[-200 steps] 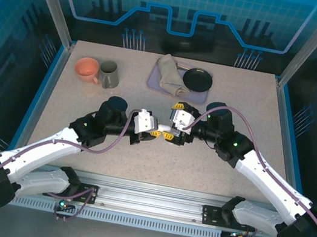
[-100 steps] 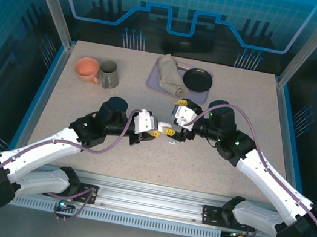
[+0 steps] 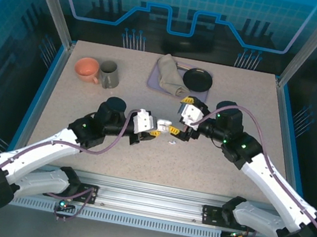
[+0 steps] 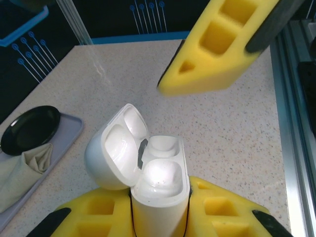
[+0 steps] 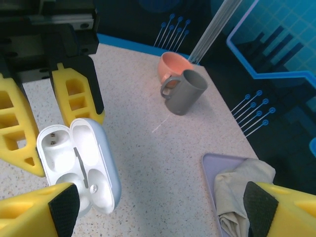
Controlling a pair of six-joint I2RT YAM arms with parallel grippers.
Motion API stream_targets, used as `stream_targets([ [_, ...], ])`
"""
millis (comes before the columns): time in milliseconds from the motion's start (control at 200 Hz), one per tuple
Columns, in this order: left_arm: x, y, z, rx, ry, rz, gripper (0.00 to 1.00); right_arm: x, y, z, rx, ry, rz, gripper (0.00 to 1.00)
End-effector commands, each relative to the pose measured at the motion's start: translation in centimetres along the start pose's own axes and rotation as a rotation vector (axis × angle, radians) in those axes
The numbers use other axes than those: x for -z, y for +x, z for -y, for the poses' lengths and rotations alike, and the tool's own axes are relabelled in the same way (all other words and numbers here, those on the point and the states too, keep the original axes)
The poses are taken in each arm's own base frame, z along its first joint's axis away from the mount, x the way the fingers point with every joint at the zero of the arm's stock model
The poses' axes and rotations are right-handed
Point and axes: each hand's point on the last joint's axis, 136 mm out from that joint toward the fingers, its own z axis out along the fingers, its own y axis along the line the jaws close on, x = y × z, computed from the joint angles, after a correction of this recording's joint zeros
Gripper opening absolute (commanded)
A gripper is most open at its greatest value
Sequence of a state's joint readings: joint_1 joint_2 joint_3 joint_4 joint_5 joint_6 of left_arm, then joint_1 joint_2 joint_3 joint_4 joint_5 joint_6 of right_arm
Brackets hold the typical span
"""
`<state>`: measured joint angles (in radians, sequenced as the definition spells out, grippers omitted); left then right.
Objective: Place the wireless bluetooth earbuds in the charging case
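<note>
Clamping the white charging case by its base, our left gripper is squeezing it between its yellow fingers, and the case is standing upright in the grip. Its lid is hanging open toward 9 o'clock in the left wrist view, and we are looking straight down into two glossy white wells; we cannot tell whether anything is sitting in them.

We are holding our right gripper just beside the case, at about 2 o'clock from it in the top view. Its fingers are standing wide apart with nothing between them.

On the table, a tiny white piece is lying at about 5 o'clock from the case, close to it but apart. It is earbud-sized, yet too small for us to tell its shape.

Farther out, at 12 o'clock, we are seeing a lilac tray carrying a crumpled beige cloth and a black plate. At 10 o'clock an orange cup and a gray mug are standing side by side, touching or nearly so.
</note>
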<state>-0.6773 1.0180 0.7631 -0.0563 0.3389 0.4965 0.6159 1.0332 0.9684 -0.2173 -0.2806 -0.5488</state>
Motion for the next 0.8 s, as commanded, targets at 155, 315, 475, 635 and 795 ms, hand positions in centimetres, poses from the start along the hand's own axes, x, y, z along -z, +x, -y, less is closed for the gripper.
stream_targets([
  [155, 1.4, -0.7, 0.0, 0.016, -0.062, 0.077, 0.0, 4.3, 2.2, 2.7, -0.303, 0.187, -0.101, 0.98],
  [315, 2.0, -0.3, 0.4, 0.05, -0.067, 0.088, 0.0, 5.5, 6.6, 3.9, -0.609, 0.31, -0.221, 0.95],
  [475, 2.6, -0.2, 0.5, 0.067, -0.081, 0.093, 0.0, 4.7, 10.6, 2.9, -0.922, 0.345, -0.291, 0.85],
  [635, 2.8, -0.1, 0.7, 0.069, -0.074, 0.091, 0.0, 1.7, 14.4, 0.2, -1.231, 0.296, -0.386, 0.69],
  [795, 3.0, -0.4, 0.7, 0.062, -0.075, 0.098, 0.0, -0.8, 17.1, -1.6, -1.339, 0.305, -0.487, 0.6],
])
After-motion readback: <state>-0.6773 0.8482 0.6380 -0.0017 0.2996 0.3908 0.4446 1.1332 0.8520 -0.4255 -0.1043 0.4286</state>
